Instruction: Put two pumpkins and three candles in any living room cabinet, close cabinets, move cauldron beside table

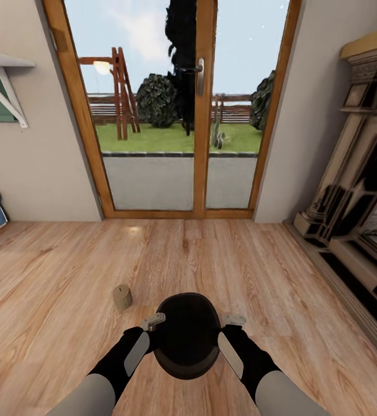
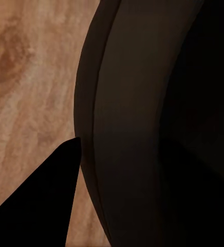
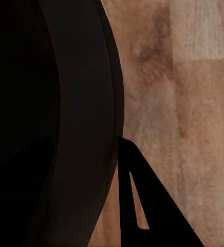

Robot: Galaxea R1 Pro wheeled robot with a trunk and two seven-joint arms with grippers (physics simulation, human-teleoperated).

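You have the cauldron [image 1: 187, 334] pinched between both arms, the left gripper [image 1: 152, 321] against one flank and the right gripper [image 1: 232, 319] against the other — a two-sided hold that probably suits a round, bulging pot with no handle to grab. How far each claw is spread you cannot tell; the wrist views give only the cauldron's dark curved wall [image 2: 143, 123] close up, matte and smooth, with a slightly raised rim band. It sits low in front of you over the light wood plank floor [image 1: 269, 271], whose grain runs in warm streaks. One candle [image 1: 122, 297] — a stubby beige cylinder — stands on the floor just left of the pot, apart from it, before the wood-framed glass doors [image 1: 176, 104]
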